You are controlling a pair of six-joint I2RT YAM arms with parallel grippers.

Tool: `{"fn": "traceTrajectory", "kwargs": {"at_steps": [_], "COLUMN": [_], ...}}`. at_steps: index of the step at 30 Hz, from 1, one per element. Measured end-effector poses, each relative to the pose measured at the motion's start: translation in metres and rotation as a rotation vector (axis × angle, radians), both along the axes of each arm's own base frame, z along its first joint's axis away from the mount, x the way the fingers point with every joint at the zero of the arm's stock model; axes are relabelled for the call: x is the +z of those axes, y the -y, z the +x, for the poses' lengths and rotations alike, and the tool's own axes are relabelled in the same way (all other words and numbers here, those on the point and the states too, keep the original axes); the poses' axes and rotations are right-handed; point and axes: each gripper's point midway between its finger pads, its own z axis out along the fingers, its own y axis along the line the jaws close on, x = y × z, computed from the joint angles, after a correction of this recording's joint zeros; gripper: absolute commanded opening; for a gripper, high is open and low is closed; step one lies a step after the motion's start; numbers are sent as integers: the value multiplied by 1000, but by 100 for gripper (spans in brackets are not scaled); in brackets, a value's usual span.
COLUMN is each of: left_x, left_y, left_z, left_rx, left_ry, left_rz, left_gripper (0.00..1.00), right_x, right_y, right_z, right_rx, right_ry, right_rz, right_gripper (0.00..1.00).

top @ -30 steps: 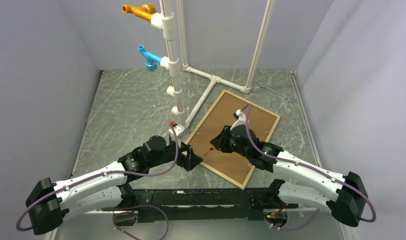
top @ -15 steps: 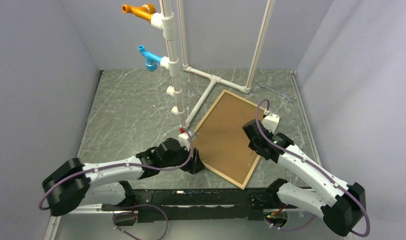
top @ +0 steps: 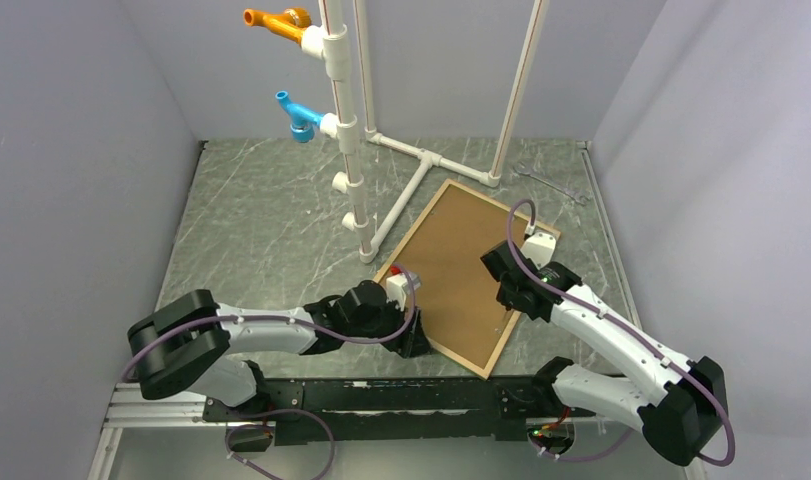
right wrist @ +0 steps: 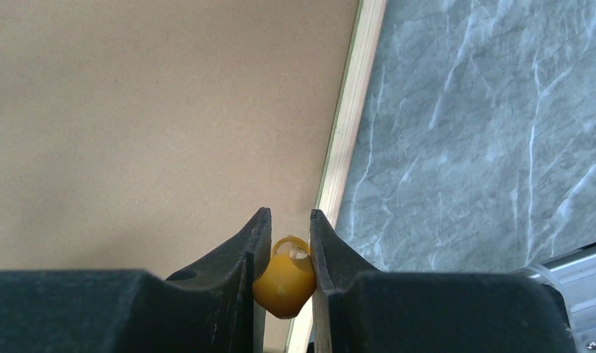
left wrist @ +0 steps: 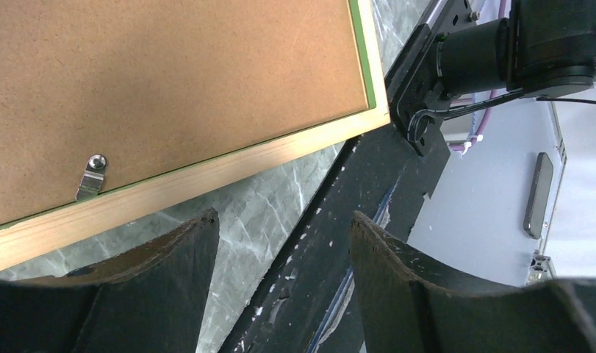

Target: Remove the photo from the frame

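- A large rectangular picture frame (left wrist: 206,176), pale wood at the back with a thin green inner edge, lay face down and skewed at centre right of the overhead view on a grey marbled table (top: 271,230).
- Its brown fibreboard backing panel (top: 451,250) faced up, with a small metal turn clip (left wrist: 92,176) resting on it; the photo could not be seen.
- The left gripper (left wrist: 281,220) hovered at the frame's lower left edge, jaws apart and holding nothing.
- The right gripper (right wrist: 289,213), over the frame's right edge, pinched the yellow-orange handle of a screwdriver.
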Motion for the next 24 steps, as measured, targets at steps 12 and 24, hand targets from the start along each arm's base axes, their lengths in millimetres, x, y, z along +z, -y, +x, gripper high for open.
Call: {"fn": "traceTrajectory", "kwargs": {"at_steps": [12,24], "left_x": [-12,-12], "left_y": [3,4], "left_z": [1,1], "left_rx": [-2,-3], "left_ry": [-19,-17], "left_rz": [22,17], "left_gripper": [69,67], "right_x": [-20,-31], "right_y": [0,0], "right_z": [-7,-8], "right_rx": [-2,-3], "right_ry": [-72,-98], "right_rz": [-24,-41], "right_gripper": [0,0]}}
